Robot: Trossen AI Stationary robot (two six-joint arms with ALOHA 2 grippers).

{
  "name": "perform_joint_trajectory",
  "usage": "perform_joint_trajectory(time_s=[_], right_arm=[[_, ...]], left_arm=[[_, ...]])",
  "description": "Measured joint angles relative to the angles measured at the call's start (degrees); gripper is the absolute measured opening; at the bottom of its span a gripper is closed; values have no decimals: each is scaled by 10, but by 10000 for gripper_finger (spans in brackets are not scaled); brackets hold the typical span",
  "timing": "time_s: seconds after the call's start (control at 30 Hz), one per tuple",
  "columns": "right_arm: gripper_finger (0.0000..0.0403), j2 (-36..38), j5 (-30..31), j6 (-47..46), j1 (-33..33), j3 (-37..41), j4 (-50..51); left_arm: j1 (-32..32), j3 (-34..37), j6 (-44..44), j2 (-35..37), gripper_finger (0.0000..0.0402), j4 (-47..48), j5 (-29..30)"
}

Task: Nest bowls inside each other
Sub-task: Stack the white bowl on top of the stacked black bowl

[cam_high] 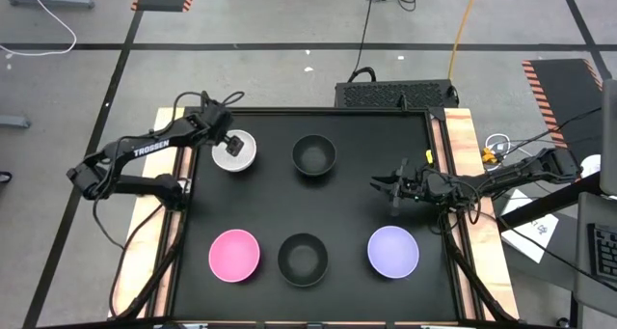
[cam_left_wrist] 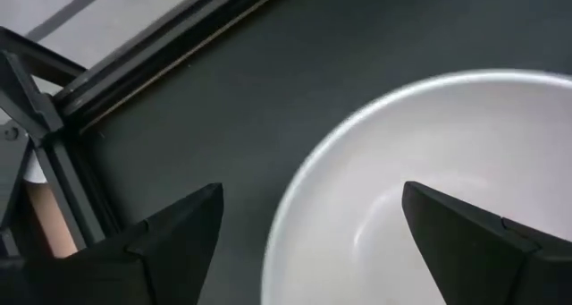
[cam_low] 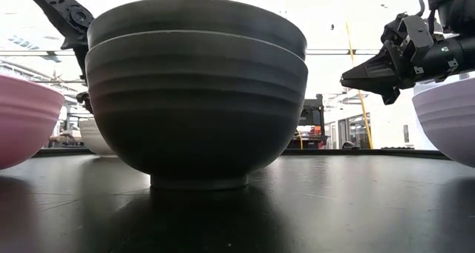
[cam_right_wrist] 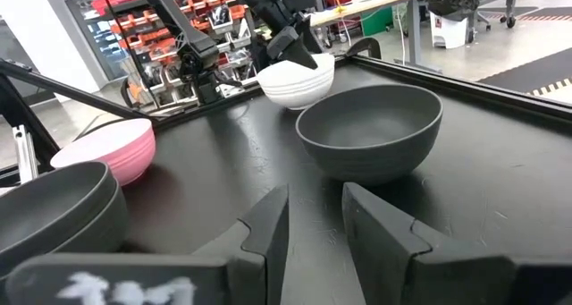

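1. At the ten o'clock part of the table (cam_high: 443,271), the left gripper (cam_high: 229,142) hangs over the white bowl (cam_high: 234,152); its fingers are spread, one outside the rim and one above the hollow, and they do not yet pinch it.
2. At three o'clock, the right gripper (cam_high: 388,184) floats above bare mat, its fingers (cam_right_wrist: 268,229) drawn near each other with a narrow gap and nothing between them. It faces the single black bowl (cam_high: 314,154) at twelve o'clock.
3. At six o'clock stands a black stack (cam_low: 197,90): the low view shows a second rim line, so one black bowl seems already nested in another.
4. The pink bowl (cam_high: 234,255) sits at seven o'clock and the lavender bowl (cam_high: 393,251) at five o'clock, each alone and well apart from its neighbours.
5. Progress, as judged: one nesting done; the white, pink, lavender and lone black bowls remain to be gathered, so most of the task is left.
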State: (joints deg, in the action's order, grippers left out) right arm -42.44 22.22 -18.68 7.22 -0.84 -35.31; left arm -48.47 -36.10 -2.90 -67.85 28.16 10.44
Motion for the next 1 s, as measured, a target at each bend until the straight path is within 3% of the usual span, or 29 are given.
perform_joint_trajectory(time_s=[0.53, 0.83, 1.0], right_arm=[[98, 0, 0, 0, 0, 0, 0], [98, 0, 0, 0, 0, 0, 1], [98, 0, 0, 0, 0, 0, 2]], left_arm=[[0, 0, 2, -5, 349, 3, -1], [0, 0, -3, -4, 347, 13, -44], [0, 0, 0, -4, 308, 19, -47]])
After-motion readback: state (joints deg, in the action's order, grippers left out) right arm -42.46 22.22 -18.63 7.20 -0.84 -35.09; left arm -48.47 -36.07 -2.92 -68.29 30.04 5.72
